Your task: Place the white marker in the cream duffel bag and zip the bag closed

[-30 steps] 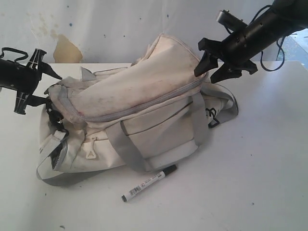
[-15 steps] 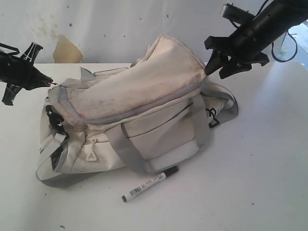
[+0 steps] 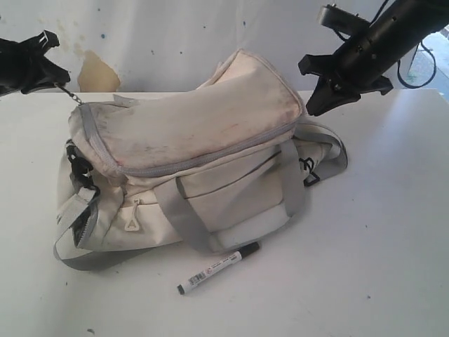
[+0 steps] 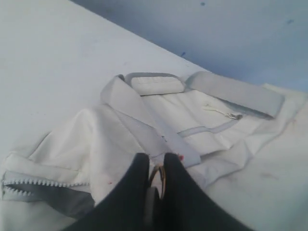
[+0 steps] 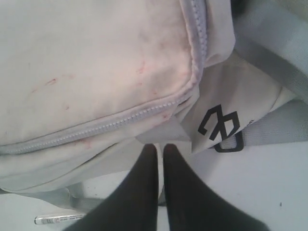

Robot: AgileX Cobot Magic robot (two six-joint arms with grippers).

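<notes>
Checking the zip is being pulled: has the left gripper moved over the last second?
Yes. The left gripper, pinching the zipper pull, has risen from below the tan wall patch to level with it.

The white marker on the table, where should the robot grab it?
Probably best to grab the white marker around the middle of its white barrel, coming straight down from above. It lies flat and slanted on the table, black cap close to the cream duffel bag, so the middle has free room for pinching across its thin width.
</notes>
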